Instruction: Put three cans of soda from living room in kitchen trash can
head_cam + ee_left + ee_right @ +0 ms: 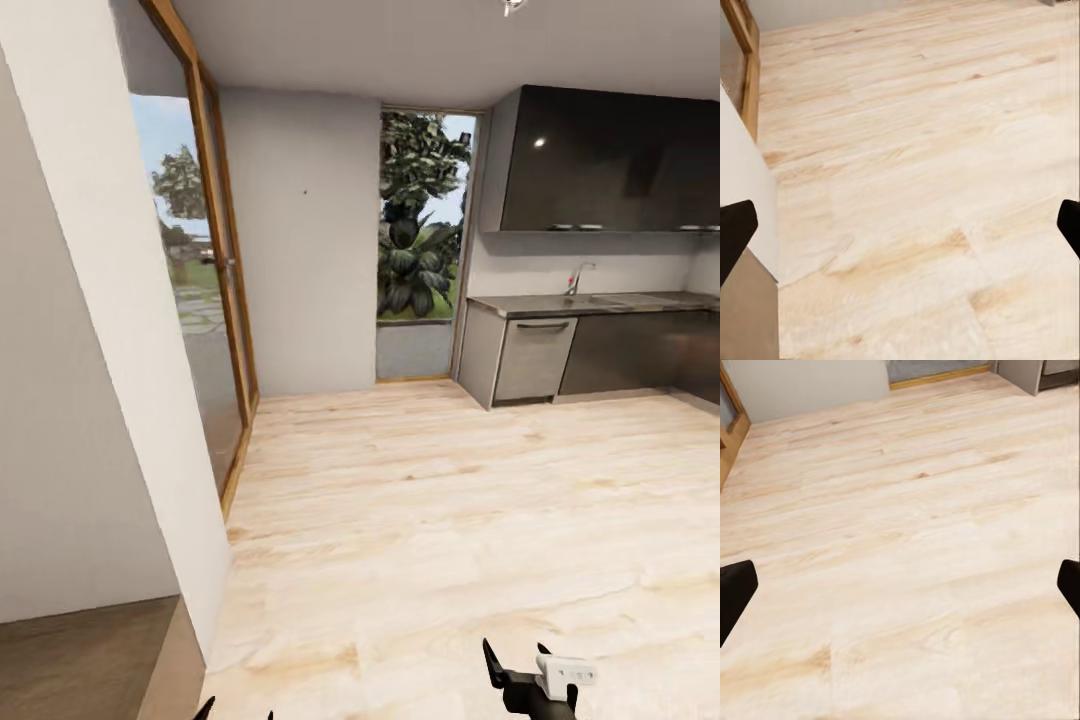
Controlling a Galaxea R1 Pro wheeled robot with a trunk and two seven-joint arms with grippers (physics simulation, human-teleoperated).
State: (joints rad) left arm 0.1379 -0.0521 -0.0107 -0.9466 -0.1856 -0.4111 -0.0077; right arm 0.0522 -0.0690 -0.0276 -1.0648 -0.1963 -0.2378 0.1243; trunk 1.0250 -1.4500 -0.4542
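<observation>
Kitchen [430, 520] fills my head view: pale wood floor runs from the bottom of the frame up to a white back wall at centre. At the right, a grey counter [590, 303] with a sink and tap [577, 277] sits under dark glossy wall cabinets [610, 160], with a steel-fronted unit [533, 358] below it. A tall window [425, 215] at upper centre looks onto leafy plants. Along the left, a wood-framed glass door [215, 290] shows a garden, and a white wall corner [90, 350] stands close in the left foreground with a patch of darker floor at its foot.

My right pincer [516, 668] pokes in at the lower right of the head view, black fingers spread with bare floor between them. In the right wrist view, its two dark fingertips [735, 594] sit at opposite edges of the frame, wide apart, nothing held.

My left pincer [238, 713] just peeks at the bottom edge, lower left. In the left wrist view, its fingertips [733, 229] also sit at opposite edges, spread, over floor beside the wall corner [746, 180].
</observation>
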